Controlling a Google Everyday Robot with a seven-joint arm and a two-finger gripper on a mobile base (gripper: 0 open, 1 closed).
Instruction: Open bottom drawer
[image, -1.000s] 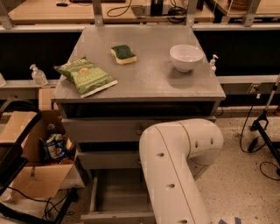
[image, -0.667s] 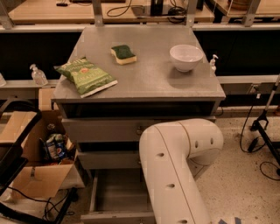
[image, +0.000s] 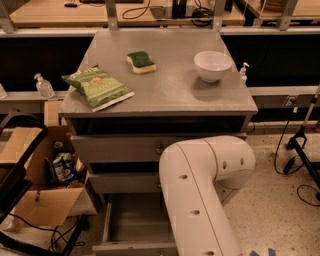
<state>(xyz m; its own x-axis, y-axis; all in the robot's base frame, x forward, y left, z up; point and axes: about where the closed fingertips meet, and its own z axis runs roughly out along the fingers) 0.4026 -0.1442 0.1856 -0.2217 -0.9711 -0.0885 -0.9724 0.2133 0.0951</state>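
The bottom drawer of the grey cabinet is pulled out toward me; its shallow grey tray shows empty, and its front edge lies at the bottom of the view. Its knob is hidden. Above it are two taller drawer fronts, the upper one with a small round knob, both pushed in. My white arm covers the cabinet's right half. My gripper is out of view below the frame or behind the arm.
On the cabinet top lie a green chip bag, a green-yellow sponge and a white bowl. An open cardboard box with clutter stands at left. Cables and a black stand are at right.
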